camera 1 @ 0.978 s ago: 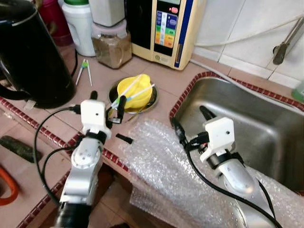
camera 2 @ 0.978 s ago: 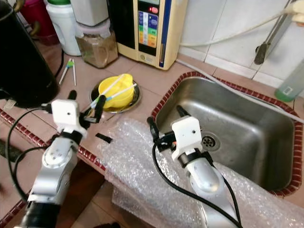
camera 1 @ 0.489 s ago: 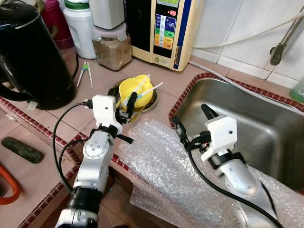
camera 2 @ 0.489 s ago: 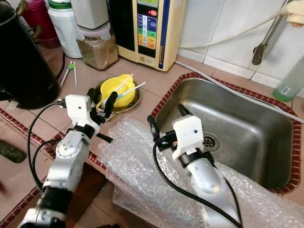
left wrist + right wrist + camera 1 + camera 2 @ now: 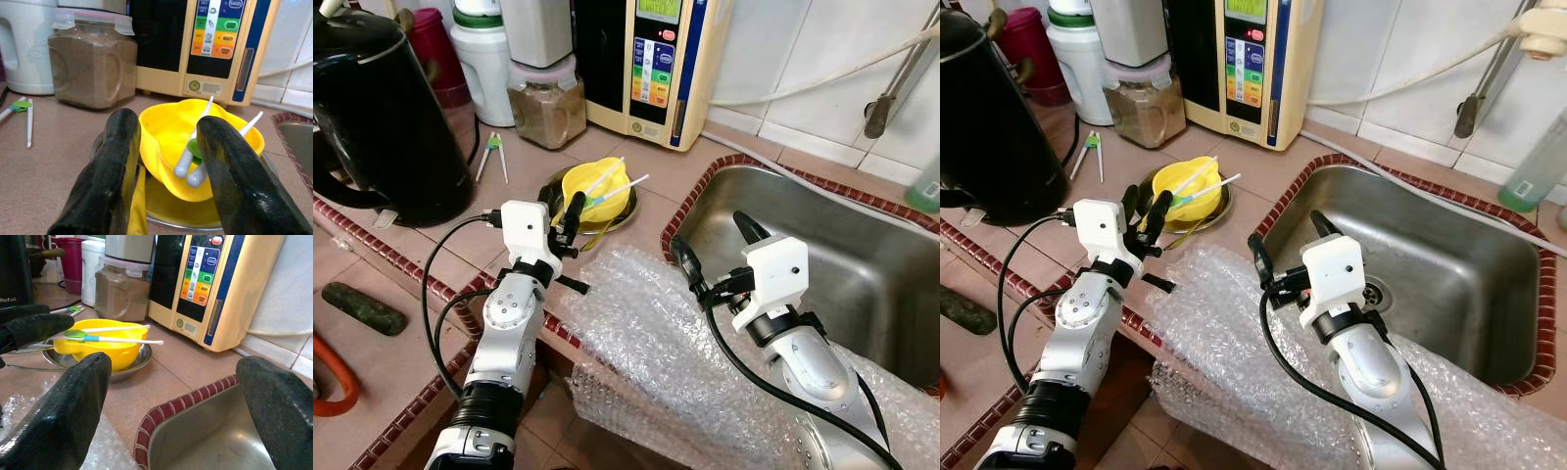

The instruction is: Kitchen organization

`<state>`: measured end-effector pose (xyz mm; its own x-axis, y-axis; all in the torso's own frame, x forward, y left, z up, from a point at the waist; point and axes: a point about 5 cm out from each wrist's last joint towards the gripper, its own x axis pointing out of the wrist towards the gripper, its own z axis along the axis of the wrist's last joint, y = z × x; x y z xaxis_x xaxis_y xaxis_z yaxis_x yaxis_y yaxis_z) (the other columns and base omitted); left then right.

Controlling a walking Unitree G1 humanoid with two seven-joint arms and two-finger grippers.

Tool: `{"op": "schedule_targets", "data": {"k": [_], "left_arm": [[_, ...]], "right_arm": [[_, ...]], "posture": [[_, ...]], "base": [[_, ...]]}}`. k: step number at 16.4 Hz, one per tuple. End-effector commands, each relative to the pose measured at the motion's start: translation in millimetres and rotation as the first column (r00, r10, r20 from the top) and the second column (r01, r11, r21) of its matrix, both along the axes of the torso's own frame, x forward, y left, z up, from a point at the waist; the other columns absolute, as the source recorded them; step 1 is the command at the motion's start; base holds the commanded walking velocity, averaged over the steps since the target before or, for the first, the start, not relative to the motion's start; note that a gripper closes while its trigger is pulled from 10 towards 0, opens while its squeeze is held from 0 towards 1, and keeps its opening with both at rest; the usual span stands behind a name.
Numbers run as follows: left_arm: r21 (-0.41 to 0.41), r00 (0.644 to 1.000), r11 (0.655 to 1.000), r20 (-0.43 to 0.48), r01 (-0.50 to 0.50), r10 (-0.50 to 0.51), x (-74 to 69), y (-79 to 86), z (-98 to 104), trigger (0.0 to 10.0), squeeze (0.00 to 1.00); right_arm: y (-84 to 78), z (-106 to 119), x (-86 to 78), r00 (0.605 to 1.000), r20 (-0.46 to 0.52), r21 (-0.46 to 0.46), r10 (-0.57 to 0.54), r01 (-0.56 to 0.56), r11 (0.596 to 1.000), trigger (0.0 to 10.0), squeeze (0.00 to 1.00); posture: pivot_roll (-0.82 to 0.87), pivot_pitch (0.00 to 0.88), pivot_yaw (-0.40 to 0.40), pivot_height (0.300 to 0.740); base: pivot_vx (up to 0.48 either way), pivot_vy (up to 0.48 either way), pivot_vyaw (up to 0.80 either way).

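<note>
From the left eye view, the left gripper (image 5: 564, 204) sits mid-frame with jaws apart right at the near rim of the yellow bowl (image 5: 595, 188), which rests in a steel dish (image 5: 628, 209) on the bench (image 5: 431, 259), so my guess is it's lining up a grab; the right gripper (image 5: 713, 251), also parted and empty, hangs between the bubble wrap (image 5: 656, 343) and the sink (image 5: 862, 264). The left wrist view adds what the head cam can't: the bowl is off to the right, partly behind the right finger, untouched, with white utensils (image 5: 193, 149) leaning inside. The right wrist view gives a low side look at the bowl at left and the water purifier (image 5: 220, 289) behind.
</note>
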<state>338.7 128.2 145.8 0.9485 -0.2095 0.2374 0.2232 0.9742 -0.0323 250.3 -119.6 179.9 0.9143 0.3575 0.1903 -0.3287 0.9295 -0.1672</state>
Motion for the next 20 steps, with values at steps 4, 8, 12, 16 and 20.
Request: {"op": "schedule_targets", "data": {"k": [4,8,12,16,20], "left_arm": [[-0.081,0.999,0.997,-0.035,-0.009,0.007,3.4,-3.0,4,0.0,0.0],[-0.199,0.993,0.98,-0.116,-0.028,0.005,3.0,-0.3,-1,0.0,0.0],[-0.246,0.99,0.969,-0.143,-0.017,-0.019,3.3,-1.1,0,0.0,0.0],[-0.325,0.99,0.945,-0.14,-0.037,-0.01,6.4,2.0,11,0.0,0.0],[-0.461,0.994,0.887,-0.089,0.008,-0.056,7.8,1.6,34,0.0,0.0]], "right_arm": [[3.1,6,-2.7,1.0,0.019,0.016,0.02,-0.02,1.0,10.0,0.0],[13.4,-1,-8.8,0.992,-0.034,0.02,0.121,-0.12,0.993,10.0,0.0],[16.0,-5,-8.9,0.989,-0.051,0.014,0.142,-0.141,0.99,10.0,0.0],[14.2,-3,-7.3,0.99,-0.046,0.004,0.134,-0.134,0.991,10.0,0.0],[12.2,-4,-7.8,0.992,-0.047,0.0,0.121,-0.122,0.993,10.0,0.0]], "posture": [[-0.05,0.057,0.005,0.74],[-0.04,0.073,0.002,0.74],[-0.03,0.078,-0.002,0.74],[-0.03,0.074,-0.003,0.74],[-0.04,0.075,-0.005,0.74]], "base": [[0.0,0.0,0.0],[0.0,0.0,0.0],[0.0,0.0,0.0],[0.0,0.0,0.0],[0.0,0.0,0.0]]}}
